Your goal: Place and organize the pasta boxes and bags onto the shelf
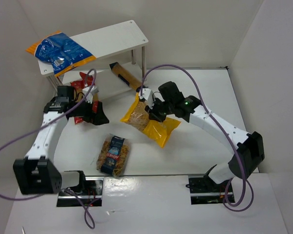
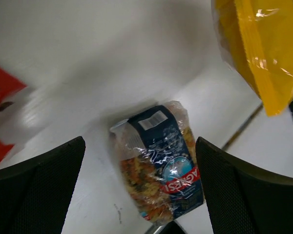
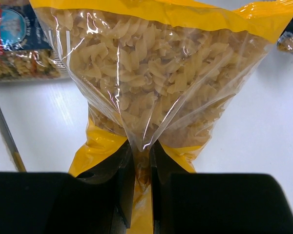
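My right gripper [image 1: 152, 115] [image 3: 141, 158] is shut on the yellow bag with a clear pasta window [image 1: 147, 120] [image 3: 151, 83], pinching a fold of its clear film at mid-table. My left gripper [image 1: 96, 116] [image 2: 139, 190] stands open over the table left of centre, nothing between its fingers. Below it lies the small clear blue-labelled bag [image 1: 113, 155] [image 2: 158, 163], flat on the table. The blue-and-orange bag [image 1: 60, 50] rests on the top left of the white shelf [image 1: 115, 39]. Red spaghetti packs [image 1: 81, 87] lie by the shelf's left legs, behind the left arm. The long tan box [image 1: 126, 76] lies slanted at the shelf's lower board.
White walls close in the table at the back, left and right. Purple cables loop over both arms. The arm bases and two slots [image 1: 205, 187] sit along the near edge.
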`<state>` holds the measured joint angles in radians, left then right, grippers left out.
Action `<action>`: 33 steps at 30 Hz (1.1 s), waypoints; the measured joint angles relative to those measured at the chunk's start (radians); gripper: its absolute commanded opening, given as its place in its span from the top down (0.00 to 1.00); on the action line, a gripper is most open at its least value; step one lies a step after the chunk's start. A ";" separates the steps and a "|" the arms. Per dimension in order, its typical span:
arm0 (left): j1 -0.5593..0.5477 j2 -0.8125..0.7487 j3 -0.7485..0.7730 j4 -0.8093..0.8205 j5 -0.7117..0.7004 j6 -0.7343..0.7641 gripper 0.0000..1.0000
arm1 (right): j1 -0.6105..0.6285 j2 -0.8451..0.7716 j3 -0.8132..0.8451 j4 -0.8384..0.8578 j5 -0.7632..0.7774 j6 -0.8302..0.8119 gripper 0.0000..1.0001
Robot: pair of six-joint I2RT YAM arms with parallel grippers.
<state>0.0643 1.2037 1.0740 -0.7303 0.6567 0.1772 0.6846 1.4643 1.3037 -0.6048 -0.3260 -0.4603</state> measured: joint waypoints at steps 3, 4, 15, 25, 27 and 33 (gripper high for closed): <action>0.002 0.182 0.039 -0.048 0.135 0.040 0.01 | 0.000 -0.020 0.000 -0.001 -0.019 0.001 1.00; 0.004 0.236 0.046 -0.066 0.179 0.060 0.01 | 0.000 -0.025 0.000 -0.001 -0.027 0.001 1.00; -0.054 0.249 0.058 -0.050 0.455 0.069 0.01 | 0.000 -0.054 0.000 -0.001 -0.048 0.003 1.00; -0.187 0.125 0.105 0.064 0.439 -0.105 0.01 | 0.077 -0.015 0.049 -0.012 -0.030 -0.001 1.00; -0.206 0.132 0.111 0.074 0.426 -0.120 0.01 | 0.087 -0.007 0.061 -0.013 -0.031 -0.001 1.00; -0.226 0.186 0.111 0.095 0.375 -0.138 0.01 | 0.089 -0.005 0.070 -0.018 -0.021 0.000 1.00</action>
<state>-0.1619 1.3899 1.1854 -0.6353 1.0313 0.0391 0.7734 1.4593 1.3739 -0.6231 -0.3470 -0.4606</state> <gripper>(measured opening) 0.992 0.211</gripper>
